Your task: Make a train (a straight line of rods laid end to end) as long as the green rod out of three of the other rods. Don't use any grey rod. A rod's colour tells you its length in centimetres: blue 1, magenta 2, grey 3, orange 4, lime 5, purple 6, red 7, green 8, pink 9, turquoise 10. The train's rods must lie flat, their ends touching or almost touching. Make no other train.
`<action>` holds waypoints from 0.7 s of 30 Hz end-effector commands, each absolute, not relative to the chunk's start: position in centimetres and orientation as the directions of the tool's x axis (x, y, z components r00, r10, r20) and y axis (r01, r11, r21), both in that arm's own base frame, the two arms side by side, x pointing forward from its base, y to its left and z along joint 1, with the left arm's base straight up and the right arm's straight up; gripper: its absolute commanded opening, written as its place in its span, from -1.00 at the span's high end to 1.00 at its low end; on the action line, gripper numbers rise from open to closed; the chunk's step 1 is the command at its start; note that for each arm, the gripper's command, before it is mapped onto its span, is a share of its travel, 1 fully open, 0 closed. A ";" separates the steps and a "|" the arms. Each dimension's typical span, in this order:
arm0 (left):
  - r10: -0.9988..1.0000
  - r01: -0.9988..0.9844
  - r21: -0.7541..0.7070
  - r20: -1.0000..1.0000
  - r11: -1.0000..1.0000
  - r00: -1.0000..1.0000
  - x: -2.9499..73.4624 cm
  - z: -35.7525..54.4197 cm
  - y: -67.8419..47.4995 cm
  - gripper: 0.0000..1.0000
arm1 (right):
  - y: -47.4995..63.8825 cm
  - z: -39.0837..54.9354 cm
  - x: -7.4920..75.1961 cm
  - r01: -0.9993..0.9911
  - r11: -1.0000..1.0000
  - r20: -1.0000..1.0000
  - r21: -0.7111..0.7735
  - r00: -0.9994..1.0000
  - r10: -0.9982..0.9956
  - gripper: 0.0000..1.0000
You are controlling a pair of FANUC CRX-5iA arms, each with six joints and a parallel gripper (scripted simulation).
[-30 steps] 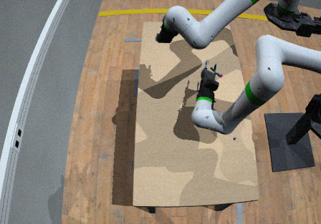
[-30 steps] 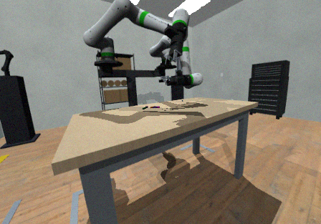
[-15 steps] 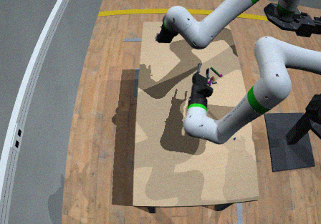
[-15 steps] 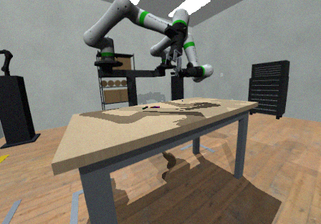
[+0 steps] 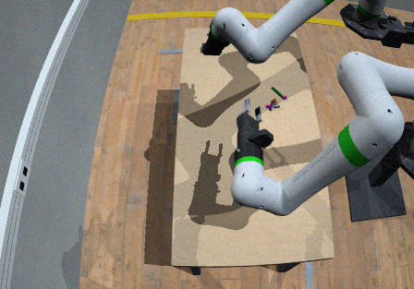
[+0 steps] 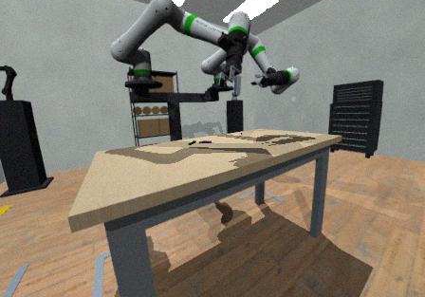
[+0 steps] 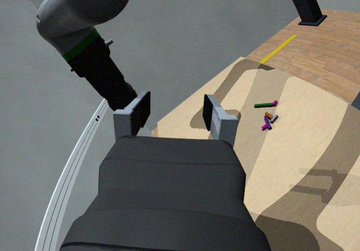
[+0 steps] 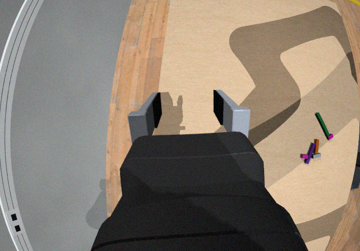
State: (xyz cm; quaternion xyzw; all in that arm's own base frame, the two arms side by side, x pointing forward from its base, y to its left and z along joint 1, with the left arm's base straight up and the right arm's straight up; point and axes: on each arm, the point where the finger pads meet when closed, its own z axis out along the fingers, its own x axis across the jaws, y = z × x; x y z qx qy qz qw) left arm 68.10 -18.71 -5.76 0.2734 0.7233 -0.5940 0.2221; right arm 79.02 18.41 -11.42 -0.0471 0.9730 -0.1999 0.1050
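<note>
The left arm's pincer [image 5: 252,105] [image 6: 256,80] [image 7: 177,108] reaches out tilted above the desk [image 5: 249,246] [image 6: 123,187] [image 7: 296,132] [image 8: 203,10], fingers spread. The right pincer [image 5: 205,49] [image 6: 230,83] [image 8: 187,101] points downward, also spread. The green rod [image 5: 278,92] [image 6: 192,142] [image 7: 263,105] [image 8: 322,124] lies near clustered purple [image 5: 271,104] [image 7: 267,122] [image 8: 310,153], orange [image 5: 275,102] [image 7: 268,115] [image 8: 316,146] and other rods.

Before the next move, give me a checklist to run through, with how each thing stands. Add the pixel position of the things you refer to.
1. Left pincer [image 5: 252,108] [image 6: 255,79] [image 7: 177,108] open and empty: ok.
2. Right pincer [image 5: 205,50] [image 6: 233,83] [image 8: 187,106] open and empty: ok.
3. Orange rod [image 5: 274,102] [image 7: 268,115] [image 8: 316,146] and two magenta rods [image 5: 285,97] [image 7: 275,103] [image 8: 330,136] available: ok.
4. Those three in one straight line: not ok.
5. Orange rod apart from grey rod [image 5: 276,106] [image 7: 274,118] [image 8: 316,156]: cannot tell.
</note>
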 end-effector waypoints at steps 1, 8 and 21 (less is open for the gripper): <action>0.144 0.691 -0.695 -0.676 0.200 -0.722 68.8 -2.6 -12.4 -1.00 | 18.4 -11.3 79.1 -0.049 0.916 -0.188 -0.398 -0.973 -0.134 -1.00; 0.183 0.723 -0.612 -0.709 0.321 -0.681 68.3 0.8 -4.1 -1.00 | 18.4 -11.3 79.1 -0.049 0.916 -0.188 -0.398 -0.973 -0.134 -1.00; 0.247 0.715 -0.506 -0.705 0.483 -0.665 64.6 6.3 11.1 -1.00 | 18.4 -11.3 79.1 -0.049 0.916 -0.188 -0.398 -0.973 -0.134 -1.00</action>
